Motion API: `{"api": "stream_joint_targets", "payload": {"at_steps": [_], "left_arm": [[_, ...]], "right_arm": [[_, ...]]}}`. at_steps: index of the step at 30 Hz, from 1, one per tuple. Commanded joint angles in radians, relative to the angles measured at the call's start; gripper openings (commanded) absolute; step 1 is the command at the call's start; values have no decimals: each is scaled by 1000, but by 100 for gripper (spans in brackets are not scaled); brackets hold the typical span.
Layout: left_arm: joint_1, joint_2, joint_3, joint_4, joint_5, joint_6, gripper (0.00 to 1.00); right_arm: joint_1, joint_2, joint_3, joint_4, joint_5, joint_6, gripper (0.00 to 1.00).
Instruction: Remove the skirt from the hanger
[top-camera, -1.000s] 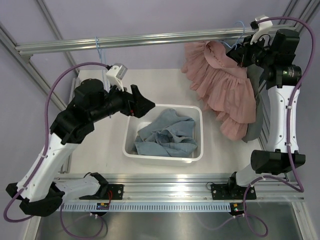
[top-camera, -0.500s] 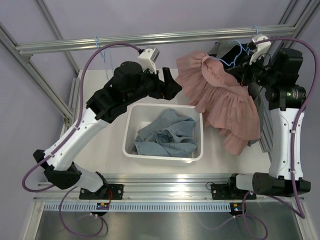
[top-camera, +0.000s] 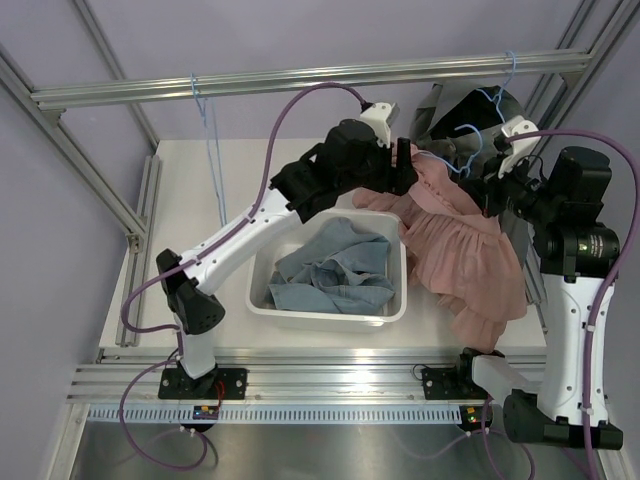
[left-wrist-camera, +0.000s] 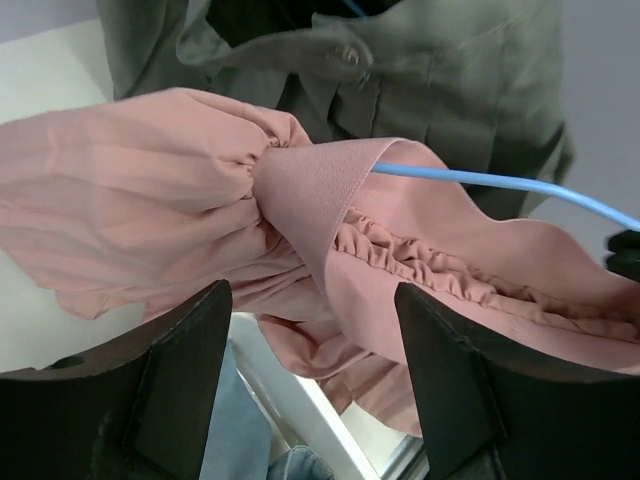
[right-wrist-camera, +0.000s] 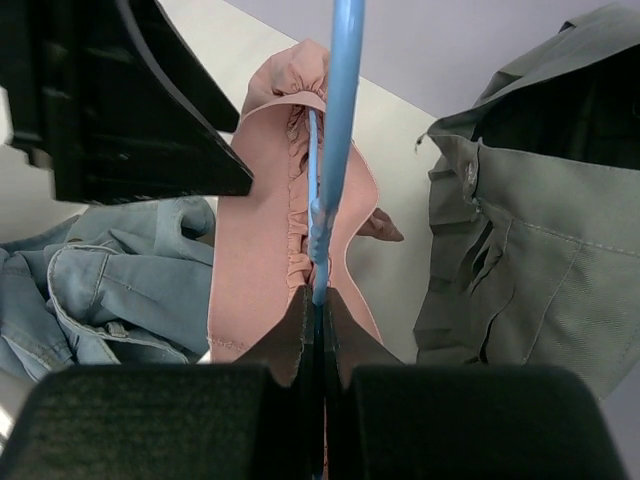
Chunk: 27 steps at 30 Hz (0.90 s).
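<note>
A pink ruffled skirt (top-camera: 470, 255) hangs on a blue wire hanger (top-camera: 455, 160) at the right of the table; its elastic waistband (left-wrist-camera: 320, 195) is stretched over the hanger wire (left-wrist-camera: 480, 180). My right gripper (right-wrist-camera: 320, 300) is shut on the blue hanger (right-wrist-camera: 335, 120), holding it above the bin's right side. My left gripper (top-camera: 405, 165) is open, its fingers (left-wrist-camera: 190, 360) spread just in front of the waistband's left end, without touching it. The skirt also shows in the right wrist view (right-wrist-camera: 250, 270).
A white bin (top-camera: 300, 310) holds blue denim clothes (top-camera: 330, 270) under the left gripper. A grey-green garment (top-camera: 470, 105) hangs on another blue hanger from the top rail (top-camera: 300, 78). A further blue hanger (top-camera: 205, 130) hangs at the left.
My left arm has swung right and down from over the bin to the skirt's waistband. My right arm has lowered the hanger and skirt off the rail, toward the bin.
</note>
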Motion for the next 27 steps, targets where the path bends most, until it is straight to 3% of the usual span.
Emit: {"api": "stream_joint_targets", "payload": {"at_steps": [1, 7, 10, 11, 14, 27], "left_arm": [[-21, 18, 60, 80, -87, 63, 66], [-23, 44, 62, 110, -190, 118, 46], [-17, 78, 97, 98, -230, 131, 29], [-14, 88, 129, 89, -242, 124, 15], [6, 122, 169, 68, -248, 100, 0], [80, 78, 145, 9, -326, 118, 0]], "right_arm": [[-3, -25, -21, 72, -1, 19, 0], [-3, -40, -37, 70, -16, 51, 0], [-3, -54, -46, 63, -16, 54, 0], [-3, -62, -49, 58, -10, 54, 0], [-3, -72, -61, 44, 2, 42, 0], [-3, -201, -170, -46, 82, -78, 0]]}}
